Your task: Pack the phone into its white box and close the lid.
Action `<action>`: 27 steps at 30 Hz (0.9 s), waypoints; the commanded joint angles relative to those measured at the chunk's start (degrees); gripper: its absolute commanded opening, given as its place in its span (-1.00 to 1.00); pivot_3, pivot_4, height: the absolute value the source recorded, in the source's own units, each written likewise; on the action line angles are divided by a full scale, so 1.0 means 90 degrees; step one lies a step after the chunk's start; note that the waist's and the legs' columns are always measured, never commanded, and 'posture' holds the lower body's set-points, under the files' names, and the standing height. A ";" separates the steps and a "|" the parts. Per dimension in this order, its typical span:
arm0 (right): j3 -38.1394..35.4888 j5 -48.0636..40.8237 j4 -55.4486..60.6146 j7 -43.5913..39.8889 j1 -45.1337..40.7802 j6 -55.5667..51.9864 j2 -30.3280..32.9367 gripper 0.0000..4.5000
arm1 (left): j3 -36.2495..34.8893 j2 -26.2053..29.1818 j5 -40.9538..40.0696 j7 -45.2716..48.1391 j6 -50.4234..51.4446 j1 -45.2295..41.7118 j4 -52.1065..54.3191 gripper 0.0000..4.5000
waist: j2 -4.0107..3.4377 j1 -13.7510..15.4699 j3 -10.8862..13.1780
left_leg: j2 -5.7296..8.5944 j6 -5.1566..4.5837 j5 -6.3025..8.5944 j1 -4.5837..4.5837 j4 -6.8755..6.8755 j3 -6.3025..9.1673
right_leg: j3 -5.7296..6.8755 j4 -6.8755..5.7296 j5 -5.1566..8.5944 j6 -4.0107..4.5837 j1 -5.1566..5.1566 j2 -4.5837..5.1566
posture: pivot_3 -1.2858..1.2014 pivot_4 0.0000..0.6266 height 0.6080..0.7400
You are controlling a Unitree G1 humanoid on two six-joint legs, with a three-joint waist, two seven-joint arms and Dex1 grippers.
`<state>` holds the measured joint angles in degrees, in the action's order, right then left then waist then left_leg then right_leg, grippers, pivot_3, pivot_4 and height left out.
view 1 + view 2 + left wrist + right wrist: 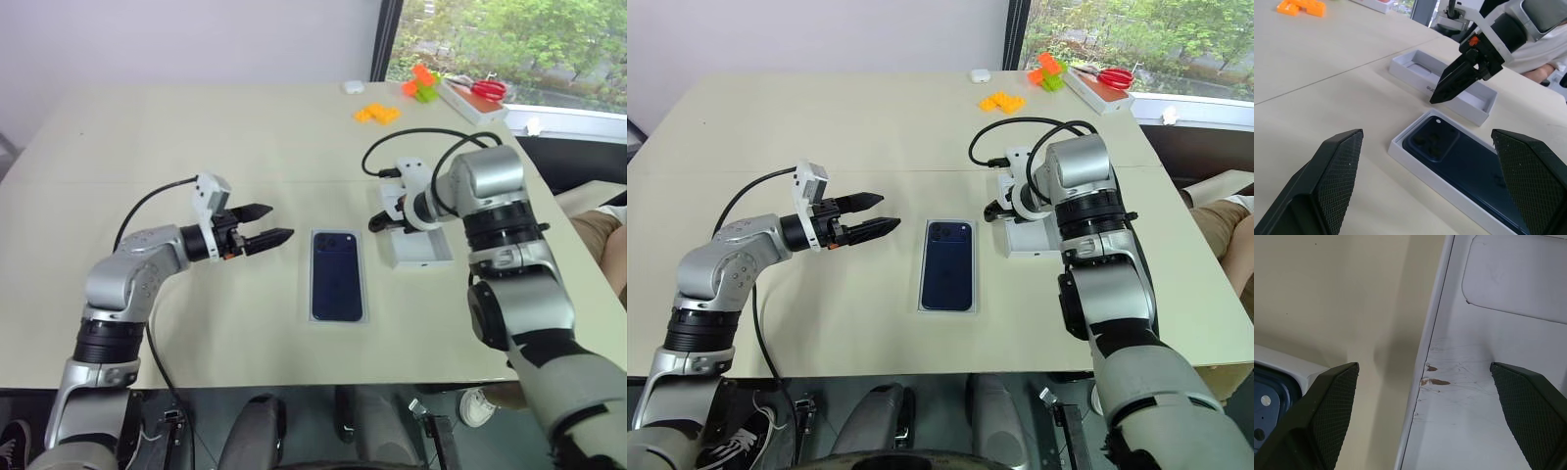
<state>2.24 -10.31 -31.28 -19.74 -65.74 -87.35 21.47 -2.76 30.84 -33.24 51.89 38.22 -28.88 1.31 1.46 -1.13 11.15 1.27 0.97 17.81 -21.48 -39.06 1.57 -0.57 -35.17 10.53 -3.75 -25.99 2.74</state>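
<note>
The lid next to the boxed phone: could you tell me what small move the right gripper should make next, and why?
Probably lower the right gripper and close it on the left wall of the lid. The phone already lies in the white box, the lid lies open side up beside it, and the open fingers hang astride that wall.

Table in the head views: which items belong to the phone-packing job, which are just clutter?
Job:
- slim dark navy-blue phone, already lying in the shallow white cardboard box
- white cardboard lid, open side up beside the box, under the right tool

Clutter, far edge of the table:
- orange plastic blocks
- orange and green blocks
- red-handled scissors
- small white object
</note>
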 commanded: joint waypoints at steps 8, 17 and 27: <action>0.0127 0.0032 0.0322 0.0104 0.0201 0.0114 0.0014 -0.68 | -0.0046 -0.0030 -0.0008 -0.0013 -0.0114 -0.0045 0.0230 1.00 | -0.0001 -0.0003 0.0000 | -0.0001 -0.0001 0.0000 0.0000 0.0000 -0.0001 | 0.0000 0.0000 0.0000 0.0000 -0.0001 -0.0001 | 0.03 -0.52 1.00; -0.0087 0.0047 0.0586 0.0365 0.0324 0.0055 -0.0061 -0.97 | -0.0077 -0.0019 -0.0002 -0.0029 -0.0093 -0.0099 0.0169 1.00 | 0.0000 0.0002 -0.0002 | 0.0000 -0.0001 0.0000 0.0003 -0.0003 0.0001 | 0.0000 0.0001 0.0000 0.0000 0.0005 -0.0001 | 0.03 -0.52 1.00; -0.0592 -0.0074 0.0926 0.0628 0.0210 -0.0535 -0.0238 -0.97 | -0.0070 -0.0057 0.0008 -0.0047 -0.0111 -0.0150 0.0121 1.00 | -0.0001 0.0000 -0.0001 | -0.0001 -0.0001 0.0001 0.0001 -0.0002 0.0002 | 0.0000 0.0001 0.0000 0.0000 0.0003 -0.0001 | 0.03 -0.52 1.00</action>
<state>-1.27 -10.34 -25.43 -14.51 -62.87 -90.93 19.48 -2.79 30.37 -33.10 51.60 38.19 -29.10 1.30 1.45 -1.14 11.14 1.26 0.96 17.81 -21.47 -39.07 1.58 -0.56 -35.16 10.53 -3.75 -25.97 2.73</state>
